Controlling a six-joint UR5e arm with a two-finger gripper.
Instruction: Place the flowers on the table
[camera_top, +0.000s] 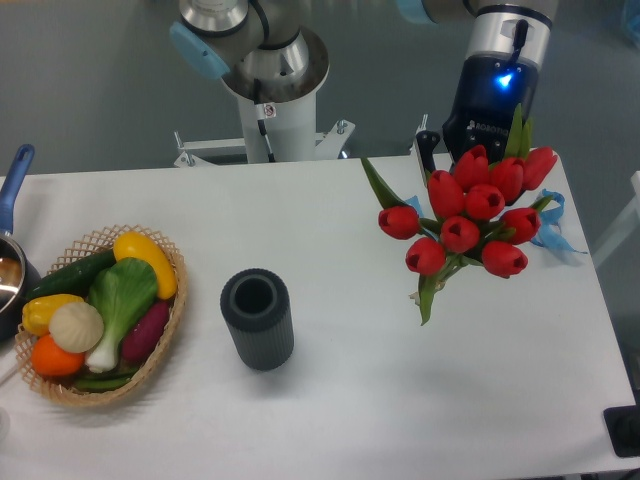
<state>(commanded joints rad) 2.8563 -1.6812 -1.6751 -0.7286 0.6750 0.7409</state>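
The flowers (470, 215), a bunch of red tulips with green stems and leaves and a blue ribbon (551, 228), sit at the right side of the white table (330, 220), blooms turned toward the camera. They appear lifted off the tabletop. My gripper (478, 150) comes down from the top right, directly behind and above the bunch, and seems shut on the stems. The blooms hide its fingertips and the grip point.
A dark grey ribbed vase (257, 318) stands upright and empty in the middle of the table. A wicker basket (170, 335) of vegetables sits at the left, with a blue-handled pot (12, 180) at the left edge. The robot base (270, 90) stands behind. A black object (624, 430) is at the front right corner.
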